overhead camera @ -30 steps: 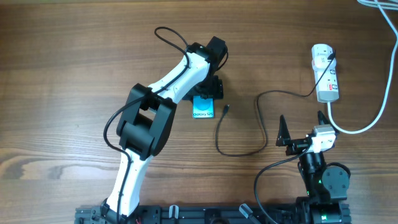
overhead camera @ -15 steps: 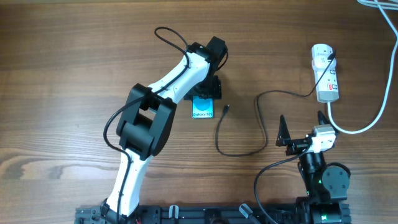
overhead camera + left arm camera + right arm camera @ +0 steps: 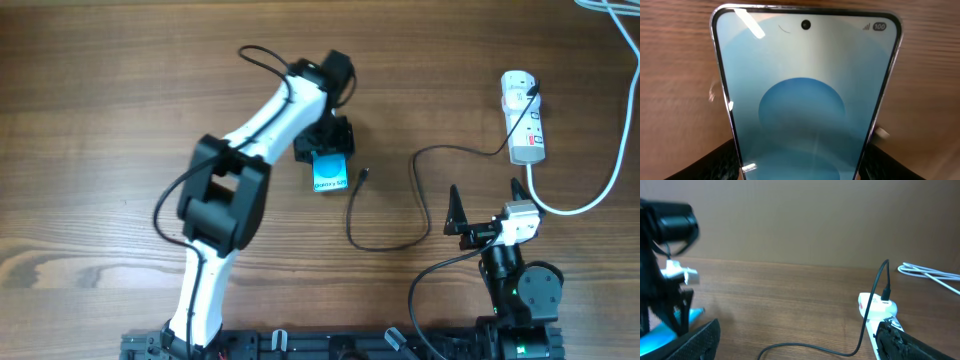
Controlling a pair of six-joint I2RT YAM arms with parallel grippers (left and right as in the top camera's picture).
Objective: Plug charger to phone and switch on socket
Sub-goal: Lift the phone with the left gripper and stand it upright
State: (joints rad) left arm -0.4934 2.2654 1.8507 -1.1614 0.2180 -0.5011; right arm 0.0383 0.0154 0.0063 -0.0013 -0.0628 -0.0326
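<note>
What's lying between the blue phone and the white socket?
Only the thin black charger, its cable looping loosely over the table; the overhead view shows it.

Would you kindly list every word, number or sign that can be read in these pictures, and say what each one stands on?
"100": top right corner of the screen of the phone, beside small signal bars, in the left wrist view.
Small text at the phone's bottom edge, in the overhead view: "Galaxy S25".
Red markings on the socket, in the overhead view: too small to read.
</note>
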